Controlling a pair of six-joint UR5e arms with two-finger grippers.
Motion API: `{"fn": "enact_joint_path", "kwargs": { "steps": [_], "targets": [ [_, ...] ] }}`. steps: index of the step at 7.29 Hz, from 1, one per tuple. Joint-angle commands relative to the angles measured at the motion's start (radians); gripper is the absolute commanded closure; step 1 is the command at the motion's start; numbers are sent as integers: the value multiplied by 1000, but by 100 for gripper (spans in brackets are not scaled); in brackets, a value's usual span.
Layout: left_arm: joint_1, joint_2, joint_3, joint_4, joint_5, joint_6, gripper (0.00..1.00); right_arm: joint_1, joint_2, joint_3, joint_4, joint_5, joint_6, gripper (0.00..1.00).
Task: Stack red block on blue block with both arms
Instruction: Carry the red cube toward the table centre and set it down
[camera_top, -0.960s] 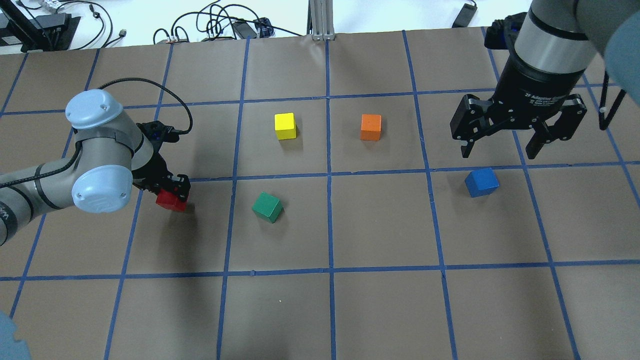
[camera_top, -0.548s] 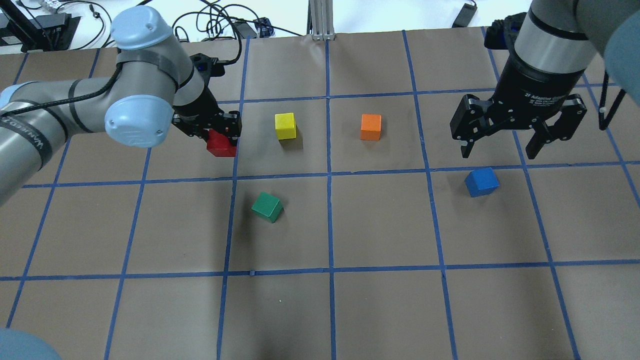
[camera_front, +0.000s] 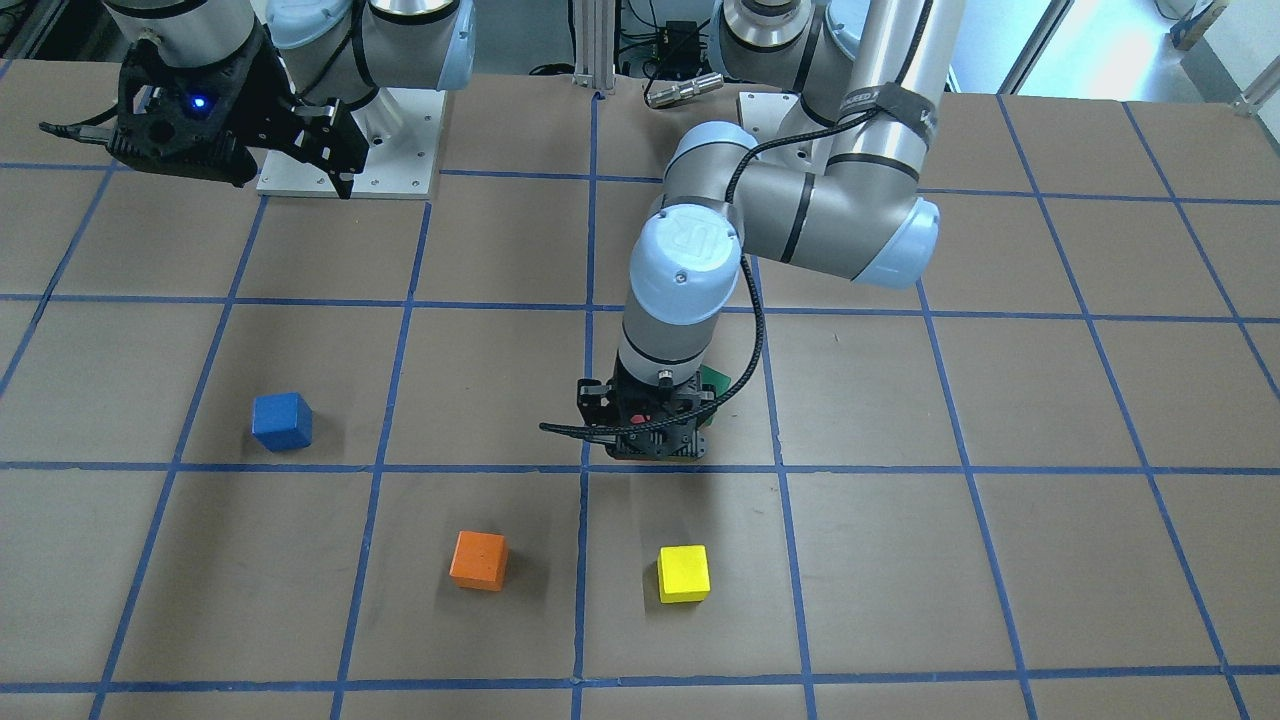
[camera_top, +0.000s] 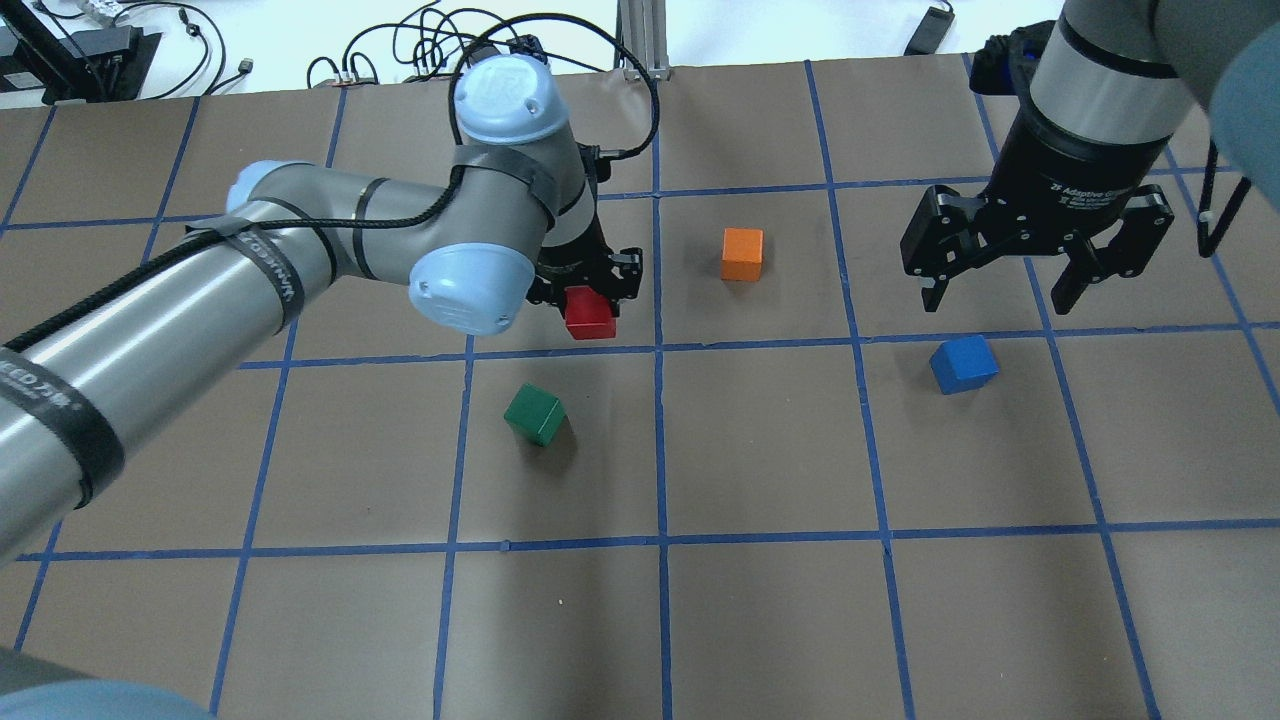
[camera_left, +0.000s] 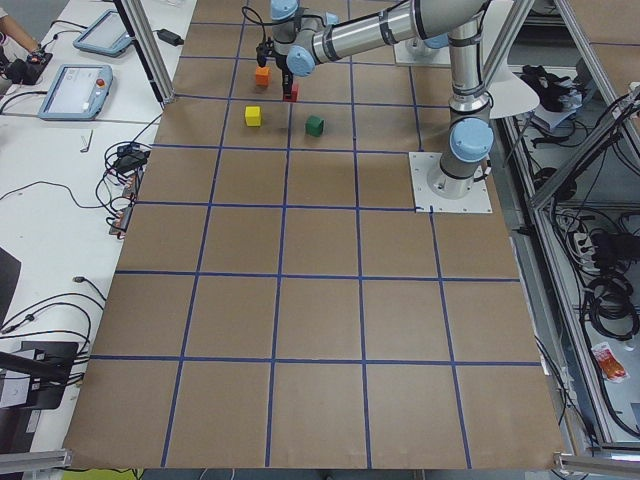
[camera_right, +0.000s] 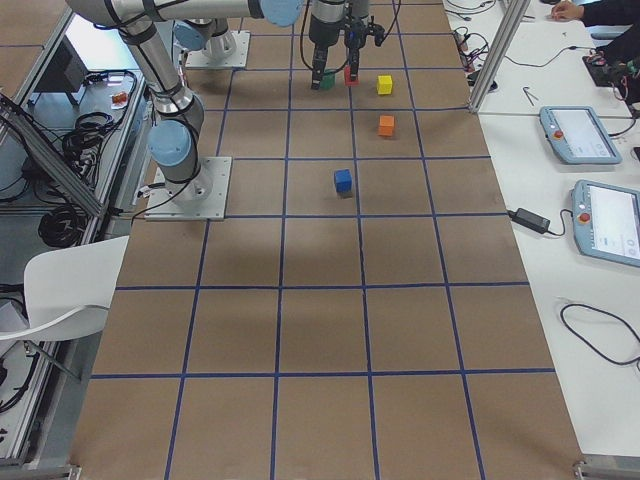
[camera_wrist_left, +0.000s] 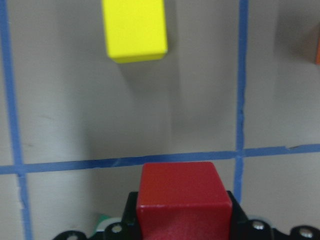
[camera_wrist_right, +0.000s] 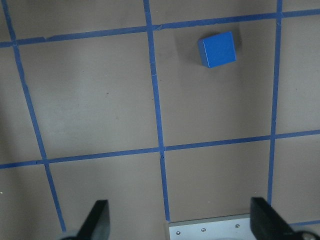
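My left gripper (camera_top: 592, 298) is shut on the red block (camera_top: 589, 313) and holds it above the table, just left of the centre line. The red block fills the bottom of the left wrist view (camera_wrist_left: 183, 197). The blue block (camera_top: 963, 363) lies on the table at the right and also shows in the front view (camera_front: 281, 421) and in the right wrist view (camera_wrist_right: 218, 49). My right gripper (camera_top: 1000, 292) is open and empty. It hangs above the table, just behind the blue block.
An orange block (camera_top: 742, 254) lies right of the centre line, between the two grippers. A green block (camera_top: 535, 414) lies near the held red block. A yellow block (camera_front: 683, 573) lies under my left arm, hidden in the overhead view.
My left arm has lifted the red block off the table at the left and swung it right, to near the centre line. It now covers the yellow block. The right arm has not moved.
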Motion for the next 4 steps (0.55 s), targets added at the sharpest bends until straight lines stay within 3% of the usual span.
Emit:
{"fn": "enact_joint_path", "kwargs": {
  "steps": [1, 2, 3, 4],
  "targets": [
    [-47, -85, 0, 117, 17, -89, 75, -4, 4, -1, -5, 5, 2, 0],
    [-64, -109, 13, 158, 20, -98, 75, -5, 7, 0, -6, 3, -1, 0],
    [-69, -128, 30, 160, 18, -98, 68, -10, 13, 0, -6, 6, 7, 0],
    [-69, -142, 29, 163, 18, -86, 43, -10, 24, 2, -8, 6, 1, 0]
  ]
}}
